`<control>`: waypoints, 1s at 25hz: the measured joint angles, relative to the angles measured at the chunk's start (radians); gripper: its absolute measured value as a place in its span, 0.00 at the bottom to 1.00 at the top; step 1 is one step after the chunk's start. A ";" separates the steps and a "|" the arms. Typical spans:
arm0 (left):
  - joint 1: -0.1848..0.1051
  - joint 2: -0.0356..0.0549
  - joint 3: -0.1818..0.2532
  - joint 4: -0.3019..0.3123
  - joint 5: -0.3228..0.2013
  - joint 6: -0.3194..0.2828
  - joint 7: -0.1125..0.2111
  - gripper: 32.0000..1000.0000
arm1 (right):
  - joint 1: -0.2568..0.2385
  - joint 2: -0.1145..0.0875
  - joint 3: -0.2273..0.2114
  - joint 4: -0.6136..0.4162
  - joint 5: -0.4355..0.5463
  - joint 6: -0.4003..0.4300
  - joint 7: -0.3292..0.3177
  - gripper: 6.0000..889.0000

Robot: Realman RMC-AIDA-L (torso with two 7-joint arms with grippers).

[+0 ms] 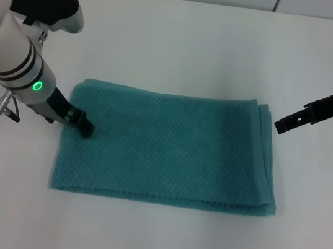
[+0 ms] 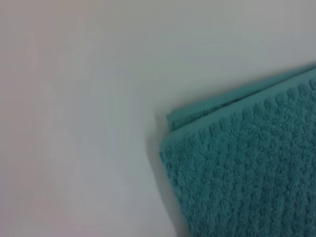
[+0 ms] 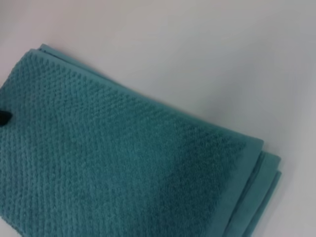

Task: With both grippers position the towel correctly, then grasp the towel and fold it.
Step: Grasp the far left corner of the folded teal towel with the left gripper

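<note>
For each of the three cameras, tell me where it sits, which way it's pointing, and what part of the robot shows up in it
Head view: from the robot's head, looking forward and down at the towel on the table; the left gripper meets the towel's left edge, the right gripper hangs just off its right end.
Left wrist view: looks down on one layered towel corner; no robot parts show.
Right wrist view: looks across the towel; a dark tip at the picture's edge may be the left gripper.
All three share the towel.
</note>
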 joint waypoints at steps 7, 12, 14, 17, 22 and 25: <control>-0.001 0.0007 0.014 -0.011 -0.001 -0.019 0.000 0.85 | 0.000 0.000 0.000 0.005 0.000 0.001 -0.001 0.97; -0.007 0.0018 0.016 -0.040 -0.003 -0.035 0.000 0.85 | 0.000 0.000 0.000 0.006 0.000 0.001 -0.003 0.97; -0.008 0.0028 0.017 -0.045 -0.004 -0.038 0.000 0.85 | 0.001 0.000 0.000 0.006 0.000 0.002 -0.003 0.97; -0.010 0.0031 0.024 -0.047 -0.004 -0.041 0.000 0.85 | 0.001 0.000 0.000 0.006 0.000 0.002 -0.004 0.97; -0.011 0.0027 0.027 -0.049 -0.004 -0.041 0.000 0.85 | 0.001 0.001 0.000 0.006 0.000 0.002 -0.005 0.97; -0.011 0.0025 0.027 -0.049 -0.004 -0.041 0.000 0.85 | 0.002 0.000 0.000 0.007 0.000 0.002 -0.005 0.97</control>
